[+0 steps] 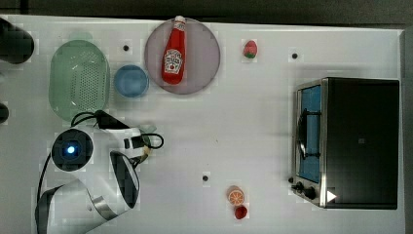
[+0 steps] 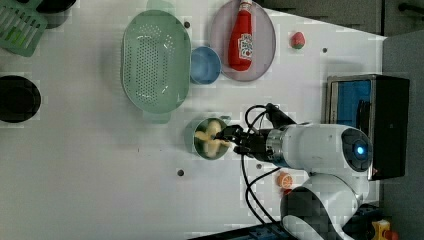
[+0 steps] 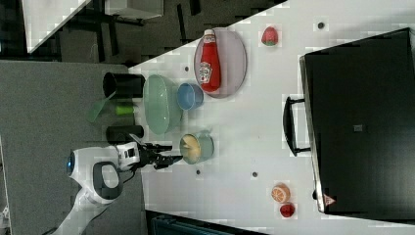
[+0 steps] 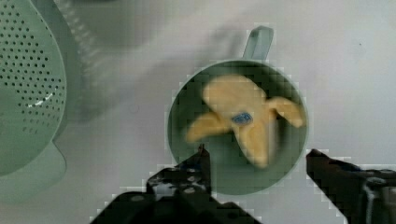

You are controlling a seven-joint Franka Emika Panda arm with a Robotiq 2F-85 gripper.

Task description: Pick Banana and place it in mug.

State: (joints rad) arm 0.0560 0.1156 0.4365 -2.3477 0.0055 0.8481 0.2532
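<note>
The pale yellow banana [image 4: 243, 116] lies inside the teal-green mug [image 4: 180, 121], below the rim, with nothing gripping it. The mug's short handle [image 4: 258, 39] points away from my fingers. My gripper [image 4: 258, 150] hovers just over the mug's mouth, open, its two black fingers standing wide apart on either side of the rim. In the left view the gripper [image 2: 227, 137] reaches over the mug [image 2: 192, 140] from the left view's right, with the banana [image 2: 209, 137] showing inside. In the right view the mug [image 3: 205, 147] holds the banana [image 3: 190, 148] beside the gripper [image 3: 176, 157].
A large pale green colander [image 2: 156, 60] stands close to the mug, with a blue bowl [image 2: 205, 65] beside it. A ketchup bottle [image 2: 241, 37] lies on a round plate. A toaster oven [image 1: 360, 141], an orange slice [image 1: 235, 196] and a strawberry [image 1: 250, 48] sit farther off.
</note>
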